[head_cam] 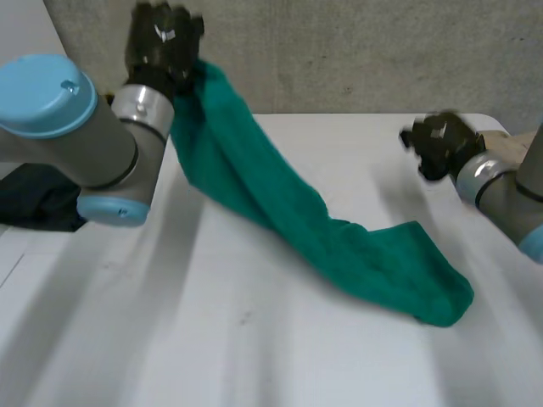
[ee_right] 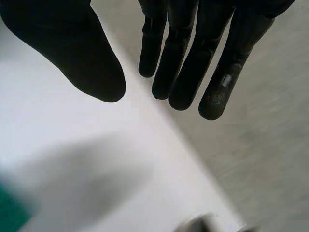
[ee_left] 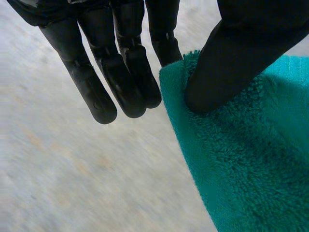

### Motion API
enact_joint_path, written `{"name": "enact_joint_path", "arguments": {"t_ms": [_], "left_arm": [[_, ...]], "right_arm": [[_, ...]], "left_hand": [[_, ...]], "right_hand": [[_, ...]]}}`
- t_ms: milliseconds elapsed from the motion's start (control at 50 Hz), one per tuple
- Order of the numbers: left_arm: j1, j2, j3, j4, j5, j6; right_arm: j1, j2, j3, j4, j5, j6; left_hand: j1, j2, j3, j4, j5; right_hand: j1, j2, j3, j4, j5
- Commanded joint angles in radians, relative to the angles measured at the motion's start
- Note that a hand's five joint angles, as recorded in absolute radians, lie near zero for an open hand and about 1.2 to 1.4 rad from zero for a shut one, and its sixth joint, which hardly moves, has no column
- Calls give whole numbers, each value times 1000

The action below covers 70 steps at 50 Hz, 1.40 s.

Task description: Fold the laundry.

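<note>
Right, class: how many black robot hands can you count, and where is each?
2. The left hand is raised at the far left, pinching an edge of the green terry towel; the right hand hovers open above the far right side of the white table.

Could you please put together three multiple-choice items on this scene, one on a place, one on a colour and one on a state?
1. Where does the lower end of the towel lie?
A. on the table
B. over the right arm
C. on the floor

2. What colour is the towel?
A. white
B. green
C. red

3. What is the right hand doing?
A. pinching the towel
B. pressing the towel flat
C. open, holding nothing

Answers: 1 A, the towel hangs from the raised left hand, which pinches its edge, down onto the tabletop. 2 B, it is green in the head and left wrist views. 3 C, its fingers are straight with nothing between them.
</note>
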Motion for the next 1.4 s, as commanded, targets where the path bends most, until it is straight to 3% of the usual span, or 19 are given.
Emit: {"name": "enact_joint_path", "arguments": {"t_ms": [20, 40, 80, 120, 340, 540, 720, 740, 780, 800, 820, 840, 940, 1020, 1060, 1140, 1220, 1400], "left_arm": [[-31, -3, 22, 36, -7, -17], [-37, 9, 3, 36, -7, -20], [-47, 79, -73, 44, -1, -26], [-49, 123, -127, 48, 11, -28], [-69, 351, -331, 47, 113, -31], [-90, 497, -380, 45, 137, -84], [-87, 568, -389, 45, 156, -112], [-86, 569, -389, 45, 156, -112], [-86, 577, -389, 47, 156, -112], [-86, 578, -389, 47, 156, -112], [-83, 578, -389, 48, 156, -112], [-83, 580, -388, 48, 156, -112], [-64, 563, -379, 48, 156, -112], [-40, 528, -339, 53, 148, -110], [-25, 493, -302, 60, 137, -109], [3, 446, -244, 71, 96, -113], [15, 420, -218, 90, 47, -112], [28, 356, -358, 206, 33, -115]], "right_arm": [[0, -45, 4, -96, 2, 152], [1, -48, 16, -73, 2, 161], [5, -48, 27, -50, 2, 163], [11, -43, 32, -14, -1, 166], [5, 65, -36, 130, -111, 221], [15, 162, -77, 250, -346, 385], [72, 219, -77, 273, -386, 413], [75, 225, -79, 274, -386, 413], [80, 236, -79, 277, -387, 412], [80, 239, -79, 277, -387, 412], [81, 240, -86, 268, -381, 412], [80, 240, -92, 267, -384, 415], [78, 219, -184, 248, -312, 418], [77, 144, -260, 179, -157, 439], [77, 87, -273, 85, -86, 479], [71, -26, -243, -112, -22, 562], [64, -160, -145, -227, 8, 588], [46, -323, 119, -255, -4, 536]], "left_hand": [[265, 200, 205, 198, 247], [265, 200, 205, 198, 247], [265, 200, 205, 198, 247], [265, 200, 205, 198, 247], [265, 200, 205, 198, 247], [265, 200, 205, 198, 247], [265, 200, 205, 198, 247], [265, 200, 205, 198, 247], [265, 200, 205, 198, 247], [265, 200, 205, 198, 247], [265, 200, 205, 198, 247], [265, 200, 205, 198, 247], [265, 200, 205, 198, 247], [265, 200, 205, 198, 247], [265, 200, 205, 198, 247], [265, 200, 205, 198, 247], [265, 200, 205, 198, 247], [265, 200, 205, 198, 247]], "right_hand": [[612, 9, -2, -8, 8], [147, -455, -466, -472, -456], [-202, -805, -816, -822, -806], [-393, -996, -1007, -1013, -997], [-393, -996, -1007, -1013, -997], [-393, -996, -1007, -1013, -997], [-393, -996, -1007, -1013, -997], [-351, -953, -965, -971, -955], [-32, -635, -646, -652, -636], [190, -412, -423, -429, -413], [684, 81, 70, 64, 80], [827, 225, 214, 208, 224], [829, 226, 215, 209, 225], [829, 226, 215, 209, 225], [829, 226, 215, 209, 225], [829, 226, 215, 209, 225], [829, 226, 215, 209, 225], [829, 226, 215, 209, 225]]}}
